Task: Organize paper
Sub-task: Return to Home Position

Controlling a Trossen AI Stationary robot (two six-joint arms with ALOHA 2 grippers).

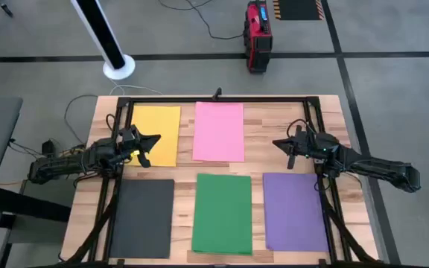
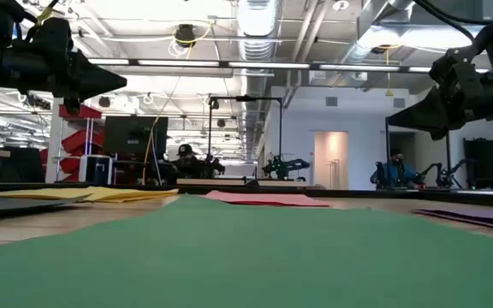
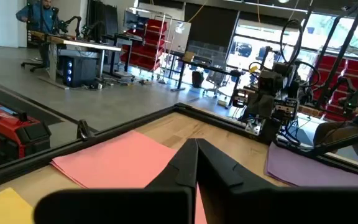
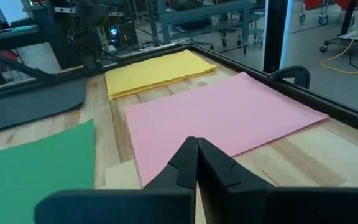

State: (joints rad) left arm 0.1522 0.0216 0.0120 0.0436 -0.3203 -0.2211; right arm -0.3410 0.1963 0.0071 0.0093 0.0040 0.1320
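Note:
Five sheets of paper lie flat on the wooden table: yellow (image 1: 157,135) far left, pink (image 1: 219,131) far centre, dark grey (image 1: 142,217) near left, green (image 1: 223,213) near centre, purple (image 1: 294,212) near right. My left gripper (image 1: 155,140) hovers shut above the yellow sheet's right side, pointing toward the table's right. My right gripper (image 1: 276,143) hovers shut between the pink and purple sheets, pointing left. Both hang clear of the table in the low view, left (image 2: 118,83), right (image 2: 392,114). Each wrist view shows shut fingers, left (image 3: 196,149), right (image 4: 196,147).
A black metal frame (image 1: 218,99) runs along the table's far edge and sides. A red case (image 1: 258,33) and a white pole base (image 1: 118,67) stand on the floor beyond the table. Bare wood shows between the sheets.

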